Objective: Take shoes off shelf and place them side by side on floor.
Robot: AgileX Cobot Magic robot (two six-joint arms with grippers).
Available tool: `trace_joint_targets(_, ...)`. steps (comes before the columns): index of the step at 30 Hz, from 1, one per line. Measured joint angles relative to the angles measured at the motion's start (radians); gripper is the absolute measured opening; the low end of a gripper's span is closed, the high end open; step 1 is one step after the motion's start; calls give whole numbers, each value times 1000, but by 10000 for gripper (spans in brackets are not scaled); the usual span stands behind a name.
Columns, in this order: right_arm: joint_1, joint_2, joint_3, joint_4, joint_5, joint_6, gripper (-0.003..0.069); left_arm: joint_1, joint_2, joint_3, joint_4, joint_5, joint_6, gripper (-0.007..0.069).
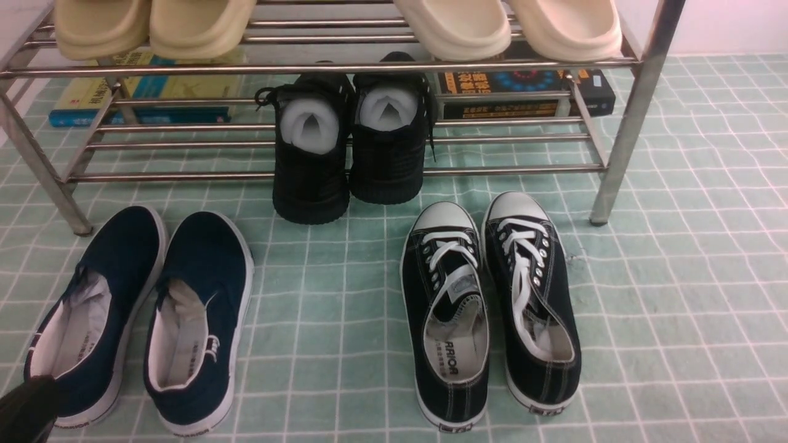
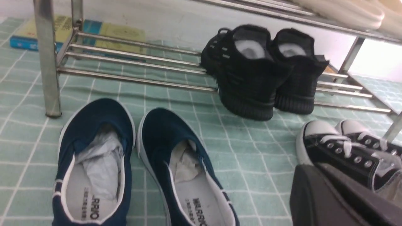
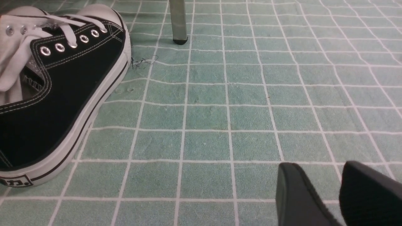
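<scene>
The two navy slip-on shoes (image 1: pixel 92 307) (image 1: pixel 200 320) lie side by side on the pale green gridded floor (image 1: pixel 677 277), toes toward the silver shelf (image 1: pixel 320 66). The left wrist view shows them close up (image 2: pixel 94 157) (image 2: pixel 176 163), with paper stuffing and white lining. My left gripper (image 2: pixel 314 168) hangs to the left of them, fingers together and holding nothing; a black piece of that arm (image 1: pixel 28 409) sits by the left shoe's heel. My right gripper (image 3: pixel 328 166) hovers low over bare floor, open, with nothing between its fingers.
Black foam-stuffed shoes (image 1: pixel 345 147) stand on the lower tier, heels hanging over the front bar. Black lace-up sneakers (image 1: pixel 492 307) lie on the floor at right, near the shelf leg (image 1: pixel 622 135). Beige slippers (image 1: pixel 154 24) fill the top tier. Books (image 1: pixel 148 98) lie behind.
</scene>
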Motion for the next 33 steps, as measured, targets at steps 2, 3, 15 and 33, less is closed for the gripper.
trace_joint_targets(2, 0, 0, 0, 0, 0, 0, 237, 0, 18, 17, 10, -1, 0, 10)
trace_joint_targets(3, 0, 0, 0, 0, 0, 0, 237, 0, 23, 24, 21, -2, 0, 11)
trace_joint_targets(15, 0, 0, 0, 0, 0, 0, 237, 0, 9, 146, 397, -52, -197, 19)
trace_joint_targets(33, 0, 0, 0, 0, 0, 0, 237, 0, -2, 226, 487, -63, -302, 33)
